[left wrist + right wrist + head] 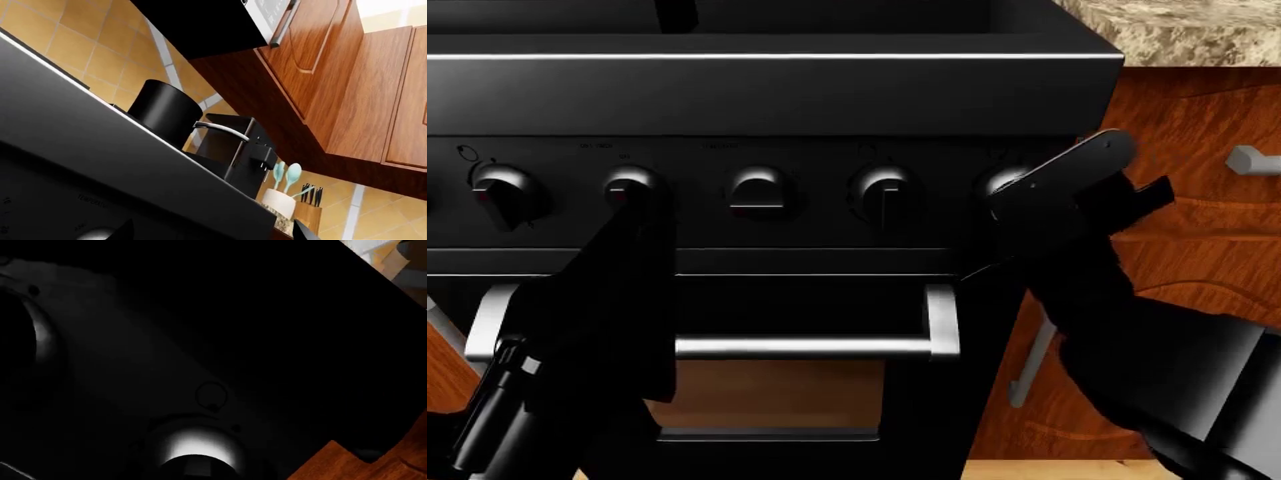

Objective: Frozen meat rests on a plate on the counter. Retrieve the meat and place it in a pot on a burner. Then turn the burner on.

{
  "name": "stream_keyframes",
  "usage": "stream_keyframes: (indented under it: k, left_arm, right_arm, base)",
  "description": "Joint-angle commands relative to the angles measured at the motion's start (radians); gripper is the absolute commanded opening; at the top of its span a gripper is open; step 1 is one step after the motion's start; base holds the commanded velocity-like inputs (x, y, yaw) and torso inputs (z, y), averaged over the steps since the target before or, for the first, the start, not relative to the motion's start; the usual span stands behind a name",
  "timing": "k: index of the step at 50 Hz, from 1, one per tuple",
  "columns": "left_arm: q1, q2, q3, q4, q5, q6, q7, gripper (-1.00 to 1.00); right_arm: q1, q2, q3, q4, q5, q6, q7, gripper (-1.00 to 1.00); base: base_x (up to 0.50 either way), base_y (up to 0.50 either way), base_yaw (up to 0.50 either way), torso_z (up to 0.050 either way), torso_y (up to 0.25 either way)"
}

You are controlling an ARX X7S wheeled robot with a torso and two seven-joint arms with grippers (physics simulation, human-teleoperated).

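The tall black pot (163,111) stands on the black stove top (80,125), its curved silvery handle (220,129) pointing toward the coffee machine. What is inside the pot is hidden. Meat and plate are out of view. My left gripper (213,236) is open, its fingertips far apart at the stove's front panel, and it reaches the second knob (630,186) from the left. My right gripper (1014,195) is pressed against the rightmost knob (193,455); its fingers do not show. A corner of the speckled counter (1174,35) shows at the upper right.
The stove front carries several knobs (758,190) above the oven door handle (801,347). A black coffee machine (243,150), a white utensil holder (279,200) and a knife block (308,212) stand on the counter beside the stove. Wood cabinets (1201,250) flank it.
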Motion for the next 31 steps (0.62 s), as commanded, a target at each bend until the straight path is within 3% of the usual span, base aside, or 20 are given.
stream_keyframes:
  k: [1, 31]
  left_arm:
    - [0.000, -0.002, 0.000, 0.001, -0.008, 0.001, -0.001, 1.00]
    - [-0.021, -0.006, 0.015, 0.012, -0.010, -0.012, -0.018, 1.00]
  right_arm:
    - [0.061, -0.024, 0.075, -0.057, 0.027, 0.024, 0.030, 1.00]
    - [0.056, -0.009, 0.258, -0.190, 0.298, 0.134, 0.174, 1.00]
  base:
    - [0.00, 0.00, 0.00, 0.000, 0.000]
    - [0.00, 0.00, 0.00, 0.000, 0.002]
